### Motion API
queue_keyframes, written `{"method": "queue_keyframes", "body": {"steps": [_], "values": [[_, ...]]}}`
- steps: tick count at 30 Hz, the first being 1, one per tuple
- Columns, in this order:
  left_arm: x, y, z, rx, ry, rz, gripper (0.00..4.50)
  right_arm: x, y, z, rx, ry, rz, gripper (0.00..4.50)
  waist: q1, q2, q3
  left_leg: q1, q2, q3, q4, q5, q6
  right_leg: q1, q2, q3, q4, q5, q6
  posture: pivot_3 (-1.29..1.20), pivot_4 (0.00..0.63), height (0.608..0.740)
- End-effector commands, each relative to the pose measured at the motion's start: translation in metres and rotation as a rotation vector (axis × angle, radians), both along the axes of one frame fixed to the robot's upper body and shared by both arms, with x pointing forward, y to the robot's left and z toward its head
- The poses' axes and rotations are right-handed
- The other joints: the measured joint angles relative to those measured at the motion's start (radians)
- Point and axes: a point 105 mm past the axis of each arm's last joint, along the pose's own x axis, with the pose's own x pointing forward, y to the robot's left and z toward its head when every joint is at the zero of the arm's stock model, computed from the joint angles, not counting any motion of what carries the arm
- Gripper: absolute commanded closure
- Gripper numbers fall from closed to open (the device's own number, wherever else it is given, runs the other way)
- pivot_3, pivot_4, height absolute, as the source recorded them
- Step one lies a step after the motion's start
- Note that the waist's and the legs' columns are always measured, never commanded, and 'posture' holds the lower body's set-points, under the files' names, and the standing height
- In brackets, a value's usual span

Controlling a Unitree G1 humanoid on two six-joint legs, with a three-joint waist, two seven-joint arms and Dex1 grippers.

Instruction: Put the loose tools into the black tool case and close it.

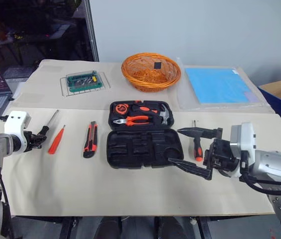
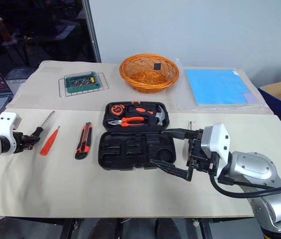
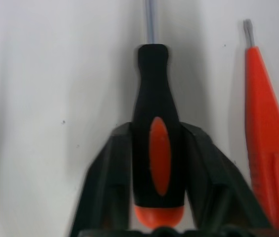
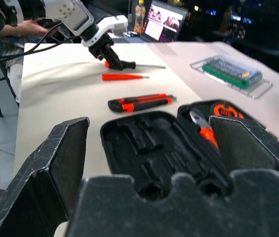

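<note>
Beige table [image 1: 130,194] carries the black tool case [image 1: 142,147] lying open at centre, my left gripper [image 1: 40,137] at the far-left screwdriver [image 1: 50,121]. From my left wrist, both fingers [image 3: 109,173] flank its stiff, light, likely slick handle, touching mid-grip. My right gripper [image 4: 149,163] hangs spread wide, empty, bare room near the case.

Even, bright light falls on the pale worktop [image 1: 130,194], casting soft shadows beside the screwdriver handle [image 3: 158,133]. The left wrist view is blurred mainly at the near fingers; the right tool [image 4: 149,163] is fairly clear.
</note>
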Motion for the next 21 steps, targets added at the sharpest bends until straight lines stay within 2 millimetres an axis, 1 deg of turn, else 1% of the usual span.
{"method": "queue_keyframes", "body": {"steps": [1, 2, 3, 5, 7, 8, 9, 11, 12, 14, 16, 18, 21], "values": [[0.007, -0.039, 0.075, -0.061, -0.299, -0.245, 3.62, -0.002, -0.010, 0.010, 0.025, -0.075, -0.076, 0.00, 0.001, -0.004, 0.000, -0.001, 0.000, 0.000, 0.000, 0.000, 0.000, -0.001, 0.000, 0.000, 0.000, 0.000, 0.000, 0.00, 0.150, 0.740], [0.003, -0.057, 0.083, -0.069, -0.301, -0.350, 3.62, -0.001, -0.014, 0.008, 0.028, -0.072, -0.103, 0.00, 0.004, -0.006, 0.000, -0.002, 0.000, -0.001, 0.000, 0.000, 0.000, -0.001, 0.000, 0.000, 0.000, 0.000, 0.000, 0.00, 0.150, 0.740], [-0.004, -0.088, 0.088, -0.053, -0.273, -0.526, 3.62, -0.001, -0.023, 0.005, 0.016, -0.071, -0.146, 0.00, 0.008, -0.006, 0.000, -0.002, 0.000, -0.001, 0.000, 0.000, 0.000, -0.001, 0.000, -0.001, 0.000, 0.000, 0.000, 0.00, 0.150, 0.740], [-0.017, -0.136, 0.087, -0.003, -0.203, -0.795, 3.62, -0.002, -0.038, 0.000, -0.017, -0.068, -0.218, 0.00, 0.013, -0.007, -0.001, -0.004, 0.000, -0.001, 0.001, 0.000, 0.000, 0.000, -0.001, -0.001, -0.002, 0.001, 0.001, 0.00, 0.150, 0.740], [-0.022, -0.162, 0.084, 0.025, -0.165, -0.931, 3.62, -0.004, -0.048, -0.003, -0.031, -0.057, -0.259, 0.00, 0.021, -0.005, -0.002, -0.004, -0.002, 0.000, 0.001, 0.000, 0.000, 0.001, -0.002, -0.001, -0.003, 0.000, 0.001, 0.00, 0.150, 0.740], [-0.018, -0.183, 0.078, 0.103, -0.149, -1.028, 3.62, -0.008, -0.057, -0.004, -0.043, -0.051, -0.289, 0.00, 0.019, -0.004, -0.002, -0.003, -0.002, 0.001, 0.002, 0.000, 0.000, 0.002, -0.002, 0.000, -0.003, 0.000, 0.001, 0.00, 0.150, 0.740], [-0.013, -0.198, 0.071, 0.139, -0.116, -1.085, 3.62, -0.011, -0.065, -0.005, -0.061, -0.044, -0.316, 0.00, 0.019, -0.002, -0.003, -0.003, -0.002, 0.002, 0.002, 0.000, 0.000, 0.001, -0.002, 0.001, -0.003, 0.000, 0.001, 0.00, 0.150, 0.740], [-0.004, -0.216, 0.064, 0.196, -0.082, -1.154, 3.62, -0.017, -0.073, -0.006, -0.086, -0.037, -0.343, 0.00, 0.025, -0.001, -0.004, -0.002, -0.002, 0.001, 0.003, 0.001, 0.000, 0.003, 0.000, 0.000, -0.001, 0.000, 0.002, 0.00, 0.150, 0.740], [0.000, -0.221, 0.061, 0.230, -0.077, -1.177, 3.62, -0.019, -0.075, -0.006, -0.091, -0.030, -0.346, 0.00, 0.025, -0.001, -0.004, -0.001, -0.001, 0.001, 0.004, 0.001, 0.000, 0.003, 0.001, 0.001, 0.000, -0.001, 0.001, 0.00, 0.150, 0.740], [0.008, -0.233, 0.054, 0.279, -0.058, -1.224, 3.62, -0.023, -0.080, -0.006, -0.101, -0.026, -0.359, 0.00, 0.005, -0.001, -0.004, -0.001, -0.001, -0.001, 0.004, 0.001, 0.001, 0.002, 0.003, 0.002, 0.001, -0.003, 0.003, 0.00, 0.150, 0.740], [0.016, -0.241, 0.047, 0.334, -0.037, -1.264, 3.62, -0.025, -0.081, -0.005, -0.106, -0.027, -0.369, 0.00, -0.003, -0.001, -0.004, -0.001, -0.001, -0.002, 0.004, 0.002, 0.001, 0.003, 0.003, 0.003, 0.001, -0.002, 0.005, 0.00, 0.150, 0.740], [0.027, -0.250, 0.036, 0.384, 0.006, -1.281, 3.62, -0.026, -0.080, -0.004, -0.111, -0.029, -0.372, 0.00, -0.007, -0.001, -0.004, -0.001, -0.001, -0.002, 0.004, 0.002, 0.001, 0.002, 0.004, 0.004, 0.001, -0.001, 0.005, 0.00, 0.150, 0.740], [0.036, -0.255, 0.028, 0.436, 0.024, -1.295, 3.62, -0.028, -0.075, -0.003, -0.115, -0.033, -0.364, 0.00, -0.003, -0.001, -0.004, -0.002, -0.002, -0.003, 0.004, 0.002, 0.001, 0.003, 0.003, 0.004, 0.001, -0.002, 0.007, 0.00, 0.150, 0.740]]}}
